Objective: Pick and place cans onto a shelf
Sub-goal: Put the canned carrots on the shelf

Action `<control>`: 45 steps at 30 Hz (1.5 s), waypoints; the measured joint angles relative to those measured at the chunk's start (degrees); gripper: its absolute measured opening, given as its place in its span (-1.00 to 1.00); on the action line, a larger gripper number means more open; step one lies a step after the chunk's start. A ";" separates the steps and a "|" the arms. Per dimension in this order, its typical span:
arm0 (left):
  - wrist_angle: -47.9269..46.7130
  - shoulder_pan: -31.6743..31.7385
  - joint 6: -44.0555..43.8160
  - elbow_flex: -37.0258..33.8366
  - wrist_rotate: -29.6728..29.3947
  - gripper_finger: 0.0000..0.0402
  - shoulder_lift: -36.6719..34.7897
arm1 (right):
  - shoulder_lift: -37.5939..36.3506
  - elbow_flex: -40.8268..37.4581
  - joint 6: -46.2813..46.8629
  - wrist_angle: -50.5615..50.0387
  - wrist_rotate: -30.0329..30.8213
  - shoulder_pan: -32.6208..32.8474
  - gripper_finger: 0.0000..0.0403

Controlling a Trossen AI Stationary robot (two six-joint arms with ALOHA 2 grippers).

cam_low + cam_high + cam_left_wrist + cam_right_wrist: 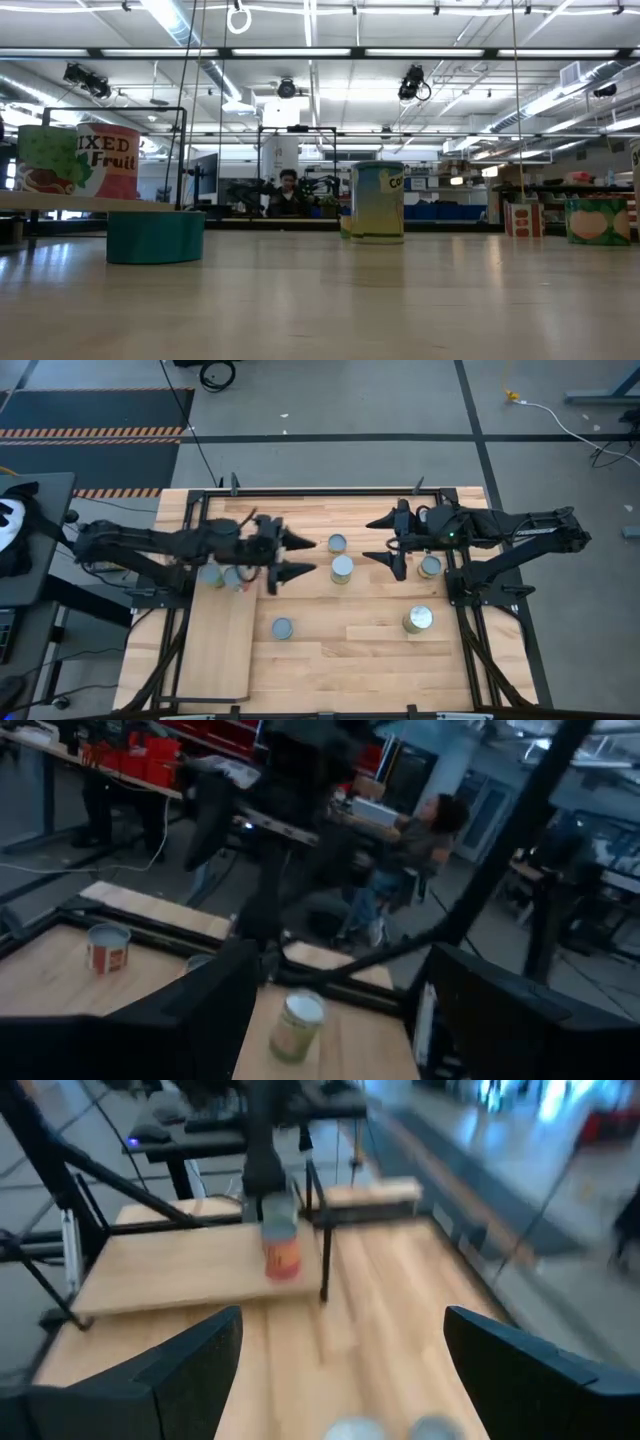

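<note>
At the left of the low view, "MIXED Fruit" is read on a red can (108,160) on the shelf (90,203); the high view shows only lids. Both claws, left (297,555) and right (383,539), are seen spread apart, empty, above the worktop (350,650) with the loose cans (342,569).

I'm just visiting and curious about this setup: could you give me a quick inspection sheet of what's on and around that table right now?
Surface: plank tabletop, with a paler shelf on its left side.
Job's things: two cans on the shelf; five others loose on the table, such as one in the middle.
Clutter: nothing seen.
Grippers: left gripper and right gripper hang over the table, jaws open and empty.
Cables: some on the floor beyond the table.
Surroundings: a seated person in the room behind.
</note>
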 joint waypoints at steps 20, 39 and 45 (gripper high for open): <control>-9.67 7.04 -13.45 0.01 -8.56 0.48 23.60 | -8.48 0.17 3.08 2.56 0.25 -7.76 0.75; -4.89 9.38 -12.15 0.96 -10.69 -0.03 35.31 | -11.37 0.20 -6.46 -6.19 -5.46 -16.53 0.75; -4.53 9.18 -10.81 0.98 -8.27 -0.39 35.30 | -11.30 0.20 -5.33 1.77 -7.81 -16.52 0.75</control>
